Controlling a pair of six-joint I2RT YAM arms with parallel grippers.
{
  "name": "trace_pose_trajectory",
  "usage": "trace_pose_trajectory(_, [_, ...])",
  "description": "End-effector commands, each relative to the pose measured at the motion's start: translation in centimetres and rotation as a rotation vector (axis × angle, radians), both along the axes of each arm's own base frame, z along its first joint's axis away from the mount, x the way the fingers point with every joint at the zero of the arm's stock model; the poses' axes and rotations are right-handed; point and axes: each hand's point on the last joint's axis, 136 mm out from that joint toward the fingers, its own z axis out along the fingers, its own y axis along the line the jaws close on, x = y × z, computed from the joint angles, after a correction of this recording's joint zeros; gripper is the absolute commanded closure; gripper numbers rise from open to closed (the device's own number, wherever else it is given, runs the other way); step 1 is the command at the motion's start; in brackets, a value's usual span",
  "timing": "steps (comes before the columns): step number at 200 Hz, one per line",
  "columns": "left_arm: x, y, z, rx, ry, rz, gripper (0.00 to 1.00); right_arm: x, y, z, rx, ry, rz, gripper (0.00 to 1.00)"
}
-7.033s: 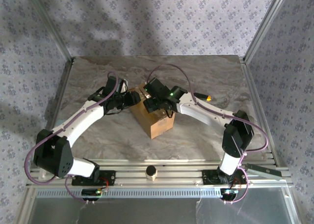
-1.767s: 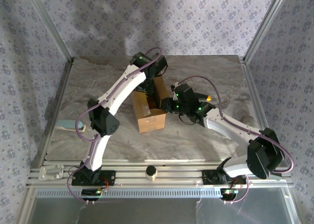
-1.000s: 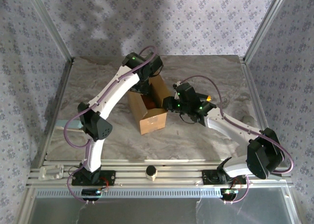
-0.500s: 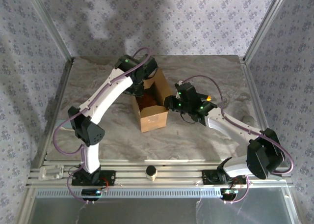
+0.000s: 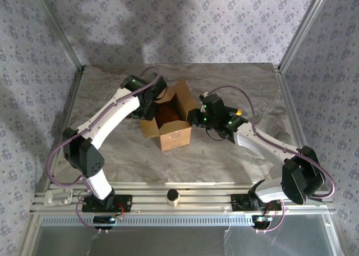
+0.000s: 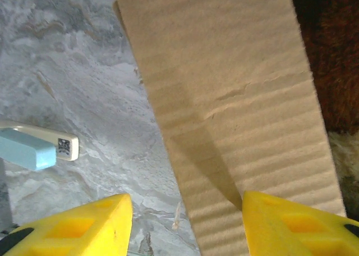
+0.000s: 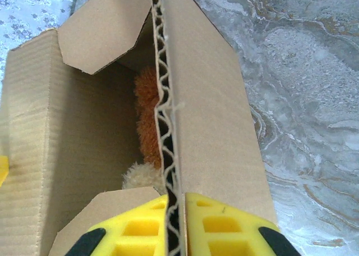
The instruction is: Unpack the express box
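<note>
- table [image 5: 252, 82]: marble top, both arms reach in to its middle.
- express box [image 5: 175, 137]: sits mid-table btw the two arms, top open, only the left flap folded out. so the opening step looks done; step in hand, i'd say, is holding it open & steady to get the contents out.
- right gripper [image 7: 174, 211]: closed tight on the box's right wall, one finger inside and one outside, corrugated edge pinched btw them. looks like the anchor grip.
- left gripper [image 6: 185, 202]: about half open, holding nothing. the left flap [image 6: 224, 71] runs down btw its fingers, close to the right-hand one, not clamped. in top view it sits at the box's left-rear corner [image 5: 150, 109].
- plush toy [image 7: 148, 121]: brown fur w/ a cream bit, down inside the box against the right wall. not taken out yet.
- small blue & white item [image 6: 33, 149]: lies on the table left of the box, apart from it; can't tell what it is.
- next move, my guess: left claw comes off the flap, goes over the opening, drops in & closes on the plush while right lets go of the wall. needs room past the flap.
</note>
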Motion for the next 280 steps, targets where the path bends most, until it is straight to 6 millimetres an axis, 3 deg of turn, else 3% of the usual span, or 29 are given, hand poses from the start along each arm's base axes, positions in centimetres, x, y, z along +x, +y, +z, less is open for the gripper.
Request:
trace_pose_trajectory(1, [-0.2,-0.4,-0.3,-0.076,-0.015,-0.008,0.46,1.1,-1.1,-1.1,-0.063,0.026,-0.056,0.88])
trace_pose_trajectory(68, [-0.9,-1.3,-4.2,-0.103,0.023,-0.014,0.47,4.2,-0.8,0.2,-0.082,0.004,0.056,0.88])
trace_pose_trajectory(78, [-1.0,-1.7,-4.5,-0.12,0.024,-0.018,0.47,4.7,-0.9,-0.2,-0.084,0.016,0.08,0.88])
trace_pose_trajectory(81, [-1.1,-1.9,-4.6,-0.124,0.026,-0.021,0.47,5.3,-0.7,0.8,-0.071,-0.004,0.089,0.88])
trace_pose_trajectory(88, [-1.3,-2.3,-4.8,-0.13,0.03,-0.026,0.47,5.9,-0.6,1.1,-0.061,-0.008,0.11,0.88])
trace_pose_trajectory(129, [-2.5,-5.4,-6.2,-0.174,0.052,-0.068,0.48,8.4,-0.1,1.0,-0.035,0.004,0.215,0.88])
trace_pose_trajectory(148, [-2.8,-6.2,-6.0,-0.184,0.049,-0.08,0.48,9.0,-0.1,1.1,-0.048,0.011,0.234,0.84])
trace_pose_trajectory(167, [-2.9,-5.7,-4.9,-0.179,0.024,-0.078,0.48,9.0,-0.4,1.6,-0.047,0.003,0.236,0.71])
trace_pose_trajectory(184, [-2.8,-4.7,-3.4,-0.159,0.004,-0.081,0.48,8.9,-1.0,2.3,-0.049,-0.017,0.225,0.48])
trace_pose_trajectory(199, [-2.6,-3.8,-1.8,-0.148,-0.013,-0.078,0.48,8.7,-1.6,2.9,-0.063,-0.034,0.212,0.34])
trace_pose_trajectory(240, [-1.0,-1.1,2.6,-0.169,-0.112,-0.059,0.47,7.6,-2.8,5.7,-0.071,-0.075,0.148,0.24])
trace_pose_trajectory(280, [3.1,3.1,6.7,-0.224,-0.239,0.017,0.44,5.5,-4.3,6.3,-0.105,-0.088,0.03,0.16])
